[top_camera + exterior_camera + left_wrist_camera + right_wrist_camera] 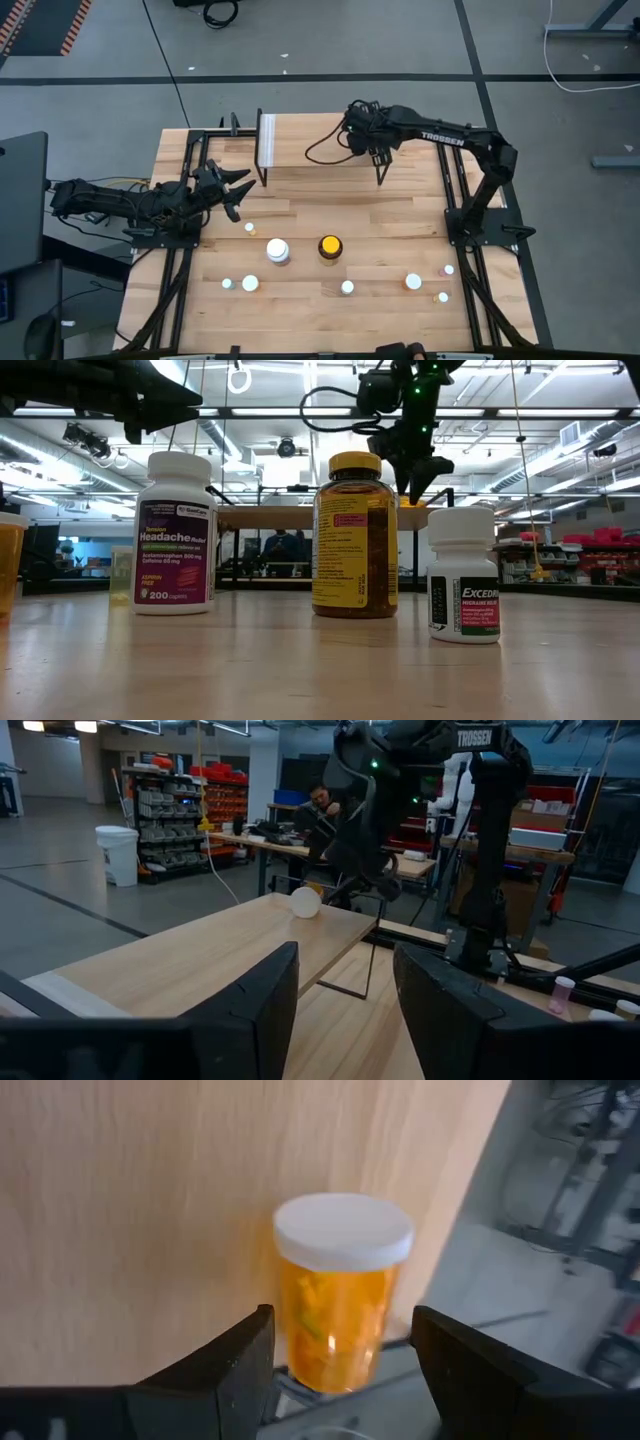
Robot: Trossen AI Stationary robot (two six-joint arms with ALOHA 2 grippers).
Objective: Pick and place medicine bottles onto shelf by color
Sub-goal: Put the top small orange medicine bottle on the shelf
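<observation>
Orange pill bottle (342, 1295) w/ white cap lying on shelf (320, 140) upper center, right gripper (340, 1355) straddling it, fingers open; left gripper (345, 1010) hovering mid-left, part open, empty.

Shelf (320, 140): pale matt wood. Orange bottle (337, 1305): glossy clear plastic, smooth white cap.

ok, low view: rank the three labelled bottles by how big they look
1. Amber bottle with yellow cap, tallest.
2. White headache-relief bottle, slightly shorter; camera distance may skew this.
3. White Excedrin bottle, clearly smallest.
</observation>
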